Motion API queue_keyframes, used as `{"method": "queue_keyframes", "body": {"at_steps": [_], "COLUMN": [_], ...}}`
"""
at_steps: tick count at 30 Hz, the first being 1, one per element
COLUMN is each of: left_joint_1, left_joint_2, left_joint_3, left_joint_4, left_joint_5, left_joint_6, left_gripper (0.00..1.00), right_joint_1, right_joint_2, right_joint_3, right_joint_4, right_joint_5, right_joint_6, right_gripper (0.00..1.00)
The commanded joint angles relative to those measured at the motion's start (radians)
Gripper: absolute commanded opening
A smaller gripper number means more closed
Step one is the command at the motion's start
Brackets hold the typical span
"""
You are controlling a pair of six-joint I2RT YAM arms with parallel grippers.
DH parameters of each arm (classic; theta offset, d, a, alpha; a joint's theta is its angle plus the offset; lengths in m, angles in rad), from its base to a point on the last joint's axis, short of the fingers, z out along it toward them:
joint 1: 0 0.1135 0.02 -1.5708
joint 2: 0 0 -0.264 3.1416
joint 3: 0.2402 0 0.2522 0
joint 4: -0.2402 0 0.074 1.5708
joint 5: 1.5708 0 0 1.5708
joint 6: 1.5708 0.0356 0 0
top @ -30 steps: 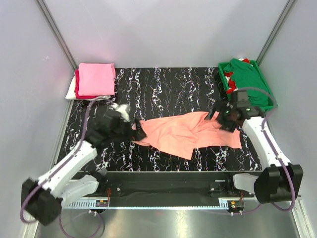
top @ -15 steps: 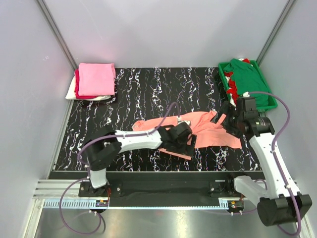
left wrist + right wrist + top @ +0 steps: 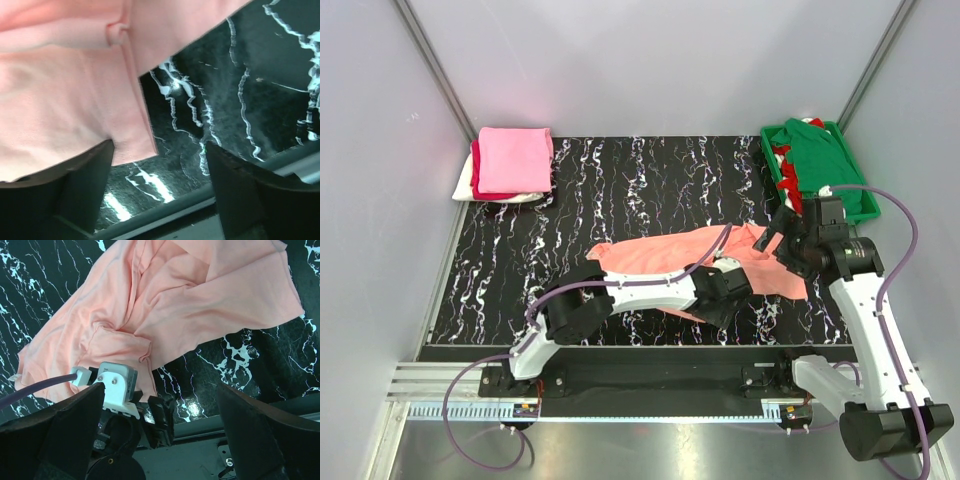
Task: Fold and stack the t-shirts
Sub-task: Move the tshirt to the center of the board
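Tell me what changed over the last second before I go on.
The left end effector swept right, from the left edge of the salmon shirt to its near hem, and is open there. The right end effector pulled back slightly to the right, open above the shirt. Neither holds cloth now. The shirt, the folded stack and the tray stayed put.

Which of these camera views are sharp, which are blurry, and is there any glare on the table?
Top external: evenly lit and sharp, only soft shadows. Left wrist: the salmon shirt looks slightly soft, the left fingers dark and blurred, white glare on the table. Right wrist: cloth crisp, the right fingers dark and unfocused.
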Motion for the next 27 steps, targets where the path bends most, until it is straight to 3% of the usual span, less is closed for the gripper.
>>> {"method": "queue_keyframes", "body": {"at_steps": [1, 2, 5, 6, 7, 9, 12, 13, 18, 22, 27], "left_joint_1": [0.008, 0.008, 0.009, 0.011, 0.017, 0.031, 0.093, 0.151, 0.403, 0.645, 0.791], "left_joint_2": [0.093, 0.101, 0.12, 0.118, 0.101, 0.066, -0.133, -0.29, -0.777, -0.922, -0.96], "left_joint_3": [-0.034, -0.038, -0.057, -0.063, -0.086, -0.118, -0.245, -0.288, -0.483, -0.518, -0.575], "left_joint_4": [-0.108, -0.101, -0.082, -0.076, -0.073, -0.061, -0.053, -0.045, -0.094, -0.15, -0.148], "left_joint_5": [-0.056, -0.056, -0.067, -0.07, -0.087, -0.087, -0.094, -0.09, -0.036, -0.001, 0.056], "left_joint_6": [-0.019, -0.012, 0.003, 0.006, 0.011, 0.023, 0.017, 0.017, 0.096, 0.201, 0.296], "left_gripper": [0.7, 0.53, 0.23, 0.05, 0.0, 0.0, 0.0, 0.0, 0.0, 0.0, 0.0], "right_joint_1": [-0.001, -0.001, -0.001, -0.001, -0.001, -0.001, -0.001, -0.001, -0.005, -0.003, -0.001], "right_joint_2": [-0.017, -0.017, -0.015, -0.013, -0.013, -0.003, 0.032, 0.048, 0.185, 0.328, 0.557], "right_joint_3": [0.051, 0.052, 0.052, 0.051, 0.048, 0.039, 0.02, 0.013, 0.02, 0.067, 0.152], "right_joint_4": [-0.014, -0.012, -0.011, -0.011, -0.005, -0.001, 0.023, 0.035, 0.092, 0.166, 0.173], "right_joint_5": [0.039, 0.039, 0.038, 0.039, 0.044, 0.058, 0.048, 0.032, 0.051, 0.068, 0.168], "right_joint_6": [-0.013, -0.013, -0.013, -0.014, -0.016, -0.025, -0.031, -0.034, -0.054, -0.079, -0.119], "right_gripper": [1.0, 1.0, 1.0, 1.0, 1.0, 0.99, 1.0, 1.0, 0.89, 0.78, 0.77]}}
